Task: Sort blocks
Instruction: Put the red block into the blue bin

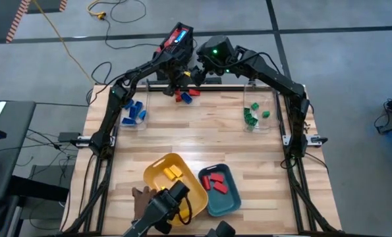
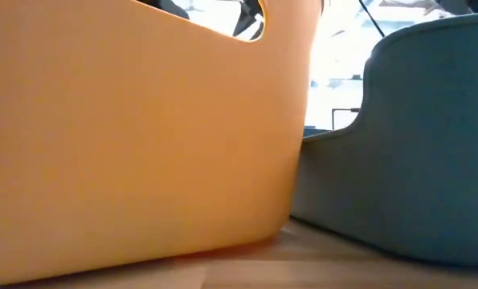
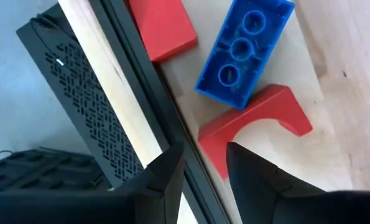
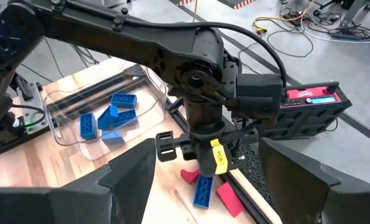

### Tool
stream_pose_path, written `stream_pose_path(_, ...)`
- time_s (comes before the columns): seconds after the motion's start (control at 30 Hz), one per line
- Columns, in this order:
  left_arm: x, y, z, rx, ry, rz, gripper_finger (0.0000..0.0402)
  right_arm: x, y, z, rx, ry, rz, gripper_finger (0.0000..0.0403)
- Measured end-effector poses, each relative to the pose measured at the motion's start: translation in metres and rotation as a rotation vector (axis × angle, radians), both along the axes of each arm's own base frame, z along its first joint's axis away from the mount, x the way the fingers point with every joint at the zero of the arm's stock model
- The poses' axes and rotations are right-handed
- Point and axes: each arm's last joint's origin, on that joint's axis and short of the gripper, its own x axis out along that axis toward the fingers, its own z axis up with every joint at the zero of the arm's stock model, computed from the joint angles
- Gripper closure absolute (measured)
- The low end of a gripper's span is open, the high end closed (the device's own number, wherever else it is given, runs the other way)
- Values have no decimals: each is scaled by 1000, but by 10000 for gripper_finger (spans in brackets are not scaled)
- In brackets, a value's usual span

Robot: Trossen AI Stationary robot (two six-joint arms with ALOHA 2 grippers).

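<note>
Near the table's far edge lie a red arch block (image 3: 253, 121), a blue block (image 3: 244, 50) and a red block (image 3: 163, 28); in the high view they form a small cluster (image 1: 186, 95). My left gripper (image 3: 206, 171) is low over them, open with a narrow gap, and one leg of the arch lies between its fingers. My right gripper (image 4: 200, 186) hovers open just beyond, above the far edge (image 1: 205, 66), holding nothing. Neither gripper shows in the low view. My left gripper comes from above, and one finger (image 3: 253, 177) stands right against the arch block's leg (image 3: 216, 149); I cannot tell whether it touches. The other finger (image 3: 163, 180) is apart from it, over the table's edge rail. The block lies flat on the table.
A clear container (image 1: 133, 113) holds blue blocks at the left, another (image 1: 256, 115) holds green blocks at the right. At the near edge a yellow tray (image 1: 157, 172) holds yellow blocks and a teal tray (image 1: 230, 197) red ones; their walls (image 2: 142, 128) (image 2: 415, 136) fill the low view.
</note>
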Motion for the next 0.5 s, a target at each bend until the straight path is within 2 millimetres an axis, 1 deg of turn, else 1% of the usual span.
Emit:
stream_pose_path(0.13, -2, -1, -5, -15, 12, 8, 287, 0, 0, 0, 3, -7, 2, 104)
stream_pose_path(0.27, -5, -5, -17, -43, 64, -6, 287, 0, -1, 1, 1, -10, 1, 104)
stream_pose_path(0.5, 0, -5, -13, -6, 45, -2, 287, -2, -3, 1, 0, -5, -3, 104)
